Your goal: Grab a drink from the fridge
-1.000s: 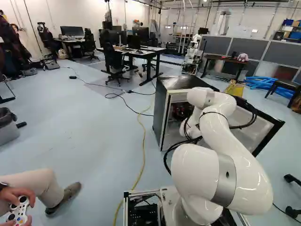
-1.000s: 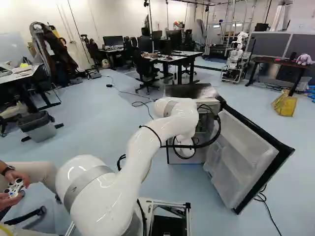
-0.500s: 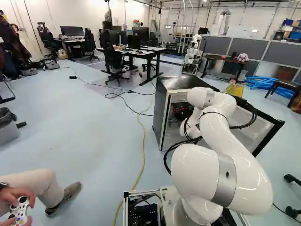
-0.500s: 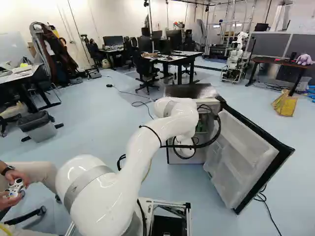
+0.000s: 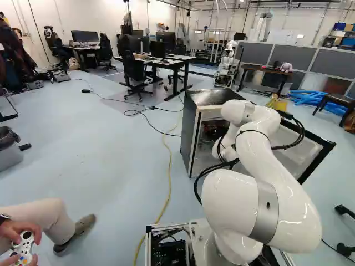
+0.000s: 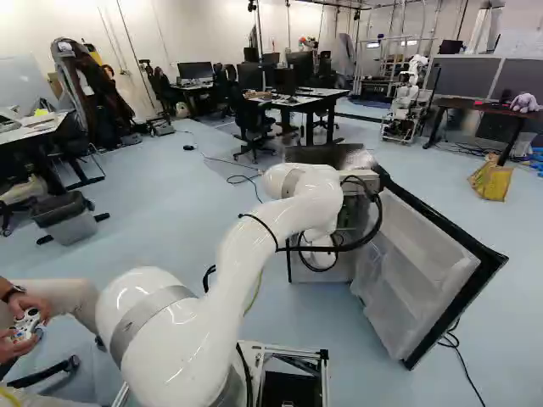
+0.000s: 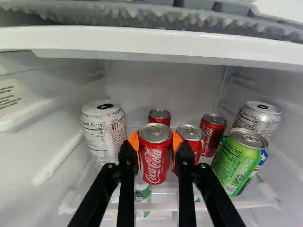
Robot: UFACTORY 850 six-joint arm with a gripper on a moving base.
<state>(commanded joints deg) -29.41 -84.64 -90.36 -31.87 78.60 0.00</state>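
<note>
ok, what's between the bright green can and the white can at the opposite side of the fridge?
Four red cans, the front one gripped in the gripper. The wrist view shows it.

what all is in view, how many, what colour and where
Held can: one, red, inside the gripper
Other red cans: three, red, near it
Green can: one, green, beside these
Pale cans: two, silver, near fridge walls
Rear can: one, blue, behind green can
Lower can: at least one, greenish, below
Fridge: one, black, ahead, open
Desks: several, mixed, background
Chairs: several, black, beside desks
Monitors: several, black, on desks
Another robot: one, white, beyond fridge
Bag: one, yellow, beyond fridge
Tubes: several, blue, beyond fridge
Bin: one, grey, floor
Cable: one, yellow, floor
Controller: one, white, person's hands
Arm: one, white, into fridge
Gripper: one, black, closed on held can
</note>
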